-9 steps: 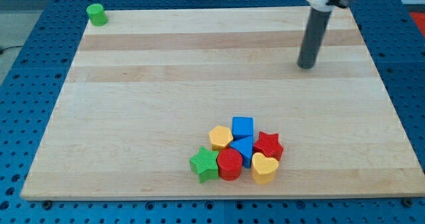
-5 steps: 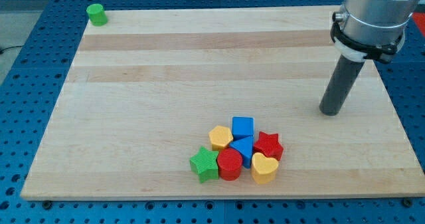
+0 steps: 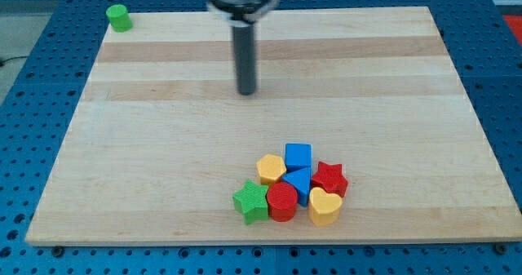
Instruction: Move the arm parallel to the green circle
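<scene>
The green circle [image 3: 119,17] stands at the board's top left corner, alone. My tip [image 3: 246,91] rests on the wooden board [image 3: 163,144] near the upper middle, well to the right of the green circle and somewhat lower. The rod rises from it toward the view's top. No block touches the tip.
A cluster of blocks lies at the bottom middle: blue cube [image 3: 298,156], yellow hexagon [image 3: 271,168], a second blue block [image 3: 299,182], red star [image 3: 329,178], green star [image 3: 251,201], red cylinder [image 3: 282,201], yellow heart [image 3: 325,207].
My tip moved from the top right down the right side, then swept far left to the upper middle. No block has moved.
</scene>
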`<control>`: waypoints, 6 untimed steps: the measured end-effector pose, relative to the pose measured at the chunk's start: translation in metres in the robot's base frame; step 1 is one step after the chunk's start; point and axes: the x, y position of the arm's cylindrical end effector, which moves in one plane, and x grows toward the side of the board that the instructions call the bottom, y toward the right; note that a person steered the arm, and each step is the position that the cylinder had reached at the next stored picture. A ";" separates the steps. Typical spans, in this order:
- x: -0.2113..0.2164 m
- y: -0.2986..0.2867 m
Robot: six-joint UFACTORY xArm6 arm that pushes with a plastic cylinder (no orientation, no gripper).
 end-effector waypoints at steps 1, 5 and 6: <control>0.000 -0.065; -0.081 -0.237; -0.083 -0.237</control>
